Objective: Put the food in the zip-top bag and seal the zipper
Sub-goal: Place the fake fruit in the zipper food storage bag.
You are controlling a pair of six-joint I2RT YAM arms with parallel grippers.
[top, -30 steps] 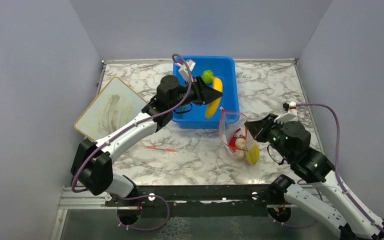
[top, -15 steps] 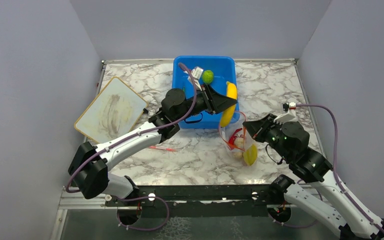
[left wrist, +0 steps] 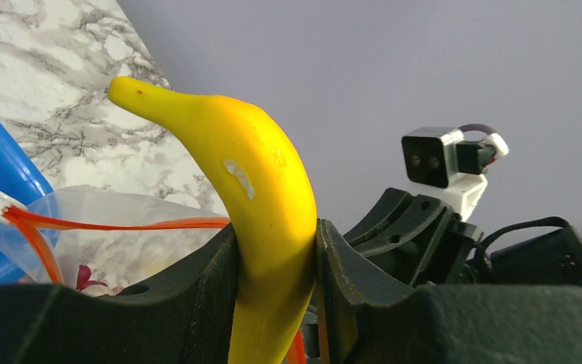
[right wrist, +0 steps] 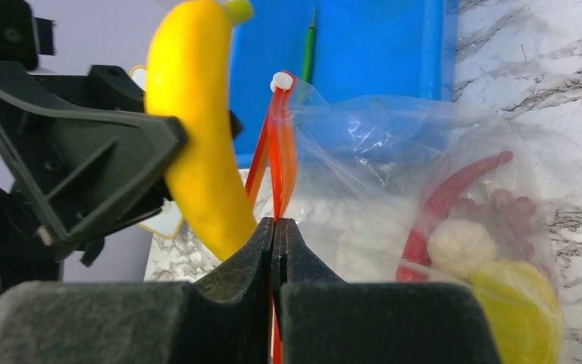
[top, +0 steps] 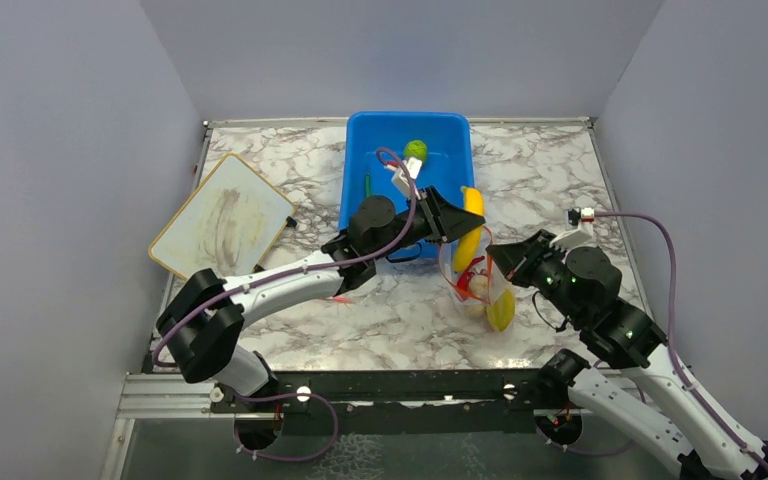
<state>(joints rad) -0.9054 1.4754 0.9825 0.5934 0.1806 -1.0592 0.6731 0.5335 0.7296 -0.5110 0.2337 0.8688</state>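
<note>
My left gripper (top: 459, 221) (left wrist: 273, 246) is shut on the yellow banana (top: 471, 230) (left wrist: 261, 182), holding it upright just above the mouth of the zip-top bag (top: 472, 283) (right wrist: 394, 152). My right gripper (top: 498, 259) (right wrist: 274, 227) is shut on the orange-red zipper (right wrist: 276, 144) (left wrist: 121, 222) and holds the bag's mouth up. Inside the bag lie a red chili (right wrist: 447, 193), purple grapes (right wrist: 500, 205), a garlic bulb (right wrist: 462, 244) and a yellow-green starfruit (right wrist: 515, 299) (top: 501, 310). A green lime (top: 415, 152) stays in the blue tub.
The blue tub (top: 358, 190) stands just behind the bag, with a thin green stick (top: 367, 185) in it. A wooden board (top: 222, 215) lies at the left. Grey walls close in the marble table (top: 400, 315) on three sides.
My left arm has carried the banana out of the blue tub, rightwards and nearer, to the bag's mouth. The right gripper has kept its grip on the zipper, nearly still.
</note>
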